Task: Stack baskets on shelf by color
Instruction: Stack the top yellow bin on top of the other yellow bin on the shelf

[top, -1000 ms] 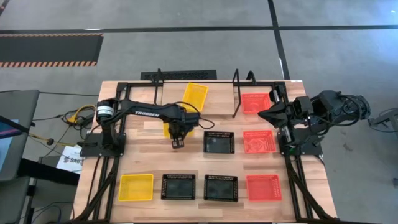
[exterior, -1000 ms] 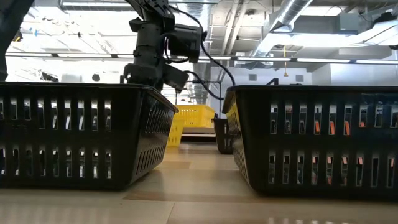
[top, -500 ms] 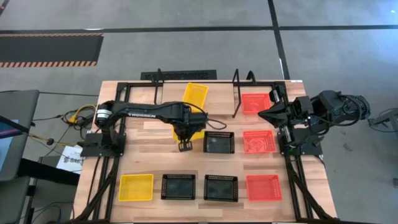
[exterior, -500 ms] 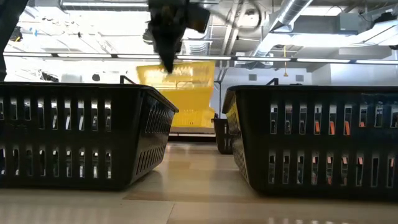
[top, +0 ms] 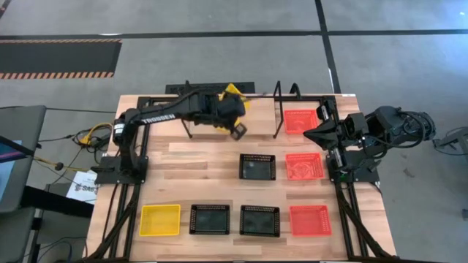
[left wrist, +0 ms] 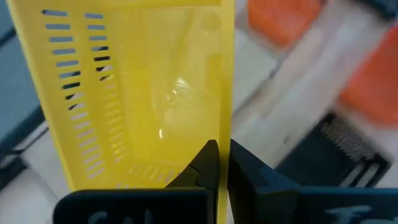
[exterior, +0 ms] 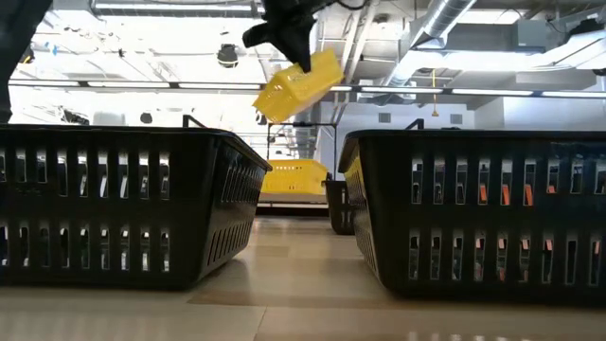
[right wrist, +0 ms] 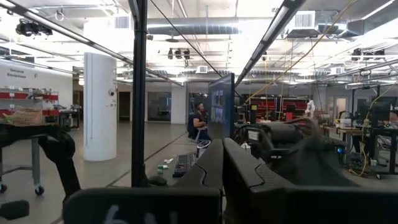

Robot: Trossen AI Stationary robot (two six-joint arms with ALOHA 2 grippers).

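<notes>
My left gripper (exterior: pixel 299 55) is raised over the far middle of the table, shut on a yellow basket (exterior: pixel 298 85) that hangs tilted above the shelf (top: pixel 262 117). Another yellow basket (exterior: pixel 295 180) rests on the shelf below it, and a red basket (top: pixel 300 120) sits on the table to the shelf's right. In the high view only a yellow corner (top: pixel 234 93) shows past the left arm. My right gripper (right wrist: pixel 222 171) waits shut at the table's right side, pointing up into the room, with nothing between its fingers. My left gripper pinches one side wall of the yellow basket at its rim (left wrist: pixel 224 134), with one finger (left wrist: pixel 208 163) inside the basket and the other outside. The fingers slant down from above. The basket is lifted clear and tilted, its lower end (exterior: pixel 265 106) toward the table's left.
On the table stand three black baskets (top: pixel 257 166) (top: pixel 210 218) (top: pixel 260 219), three red ones (top: pixel 304 166) (top: pixel 310 219) and a yellow one (top: pixel 159 219). Black wire hoops (top: pixel 278 109) rise from the shelf.
My left gripper has risen from the table's middle and gone toward the far edge, over the shelf, rolling as it went. The yellow basket came up with it, lifted clear of the table, and now hangs tilted above the shelf's yellow basket.
</notes>
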